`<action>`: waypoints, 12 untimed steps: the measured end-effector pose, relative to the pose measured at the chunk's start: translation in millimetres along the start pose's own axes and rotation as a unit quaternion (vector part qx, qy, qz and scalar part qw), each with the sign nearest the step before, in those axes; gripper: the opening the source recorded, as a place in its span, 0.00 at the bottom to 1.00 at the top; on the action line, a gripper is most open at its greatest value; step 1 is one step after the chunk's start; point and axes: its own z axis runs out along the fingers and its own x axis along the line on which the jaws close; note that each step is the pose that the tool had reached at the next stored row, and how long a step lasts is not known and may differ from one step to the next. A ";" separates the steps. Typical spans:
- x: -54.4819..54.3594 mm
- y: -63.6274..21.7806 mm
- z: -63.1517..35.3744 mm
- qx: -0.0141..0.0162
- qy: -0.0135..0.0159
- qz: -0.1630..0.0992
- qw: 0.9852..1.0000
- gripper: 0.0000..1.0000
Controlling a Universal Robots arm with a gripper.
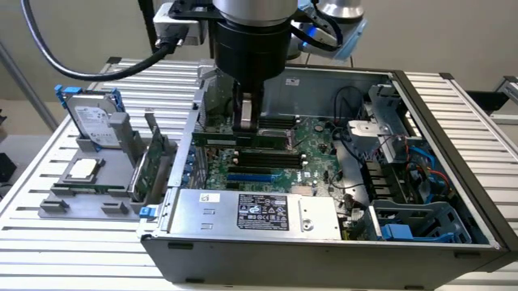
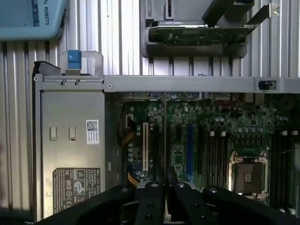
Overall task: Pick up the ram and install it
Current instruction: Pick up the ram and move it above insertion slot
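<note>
My gripper (image 1: 247, 128) reaches down into the open computer case (image 1: 453, 121) and is shut on the ram (image 1: 217, 140), a long thin green stick held level well above the motherboard (image 1: 312, 142). The ram hangs high up, not yet over the black memory slots (image 1: 263, 160) or close to them. In the wrist view the gripper (image 2: 164, 182) pinches the ram (image 2: 165, 140), seen edge-on as a thin line over the motherboard (image 2: 225, 126). Black slots (image 2: 216, 154) lie beside it.
A grey fixture (image 1: 73, 203) at the exterior view's left holds a hard drive with blue rails (image 1: 93, 118), a green expansion card (image 1: 150, 165) (image 2: 201, 35) and a processor (image 1: 85, 170). The power supply (image 1: 251, 211) fills the case front. Cables and drive bays (image 1: 404, 170) crowd the right side.
</note>
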 end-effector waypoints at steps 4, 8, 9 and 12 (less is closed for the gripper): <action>-6.5 -17.4 4.9 0.000 0.000 0.000 1.000 0.00; -19.4 -30.4 12.3 0.000 0.000 0.000 1.000 0.00; -23.3 -32.2 14.1 0.000 0.000 0.000 1.000 0.00; -35.1 -37.1 19.8 0.000 0.000 0.000 1.000 0.00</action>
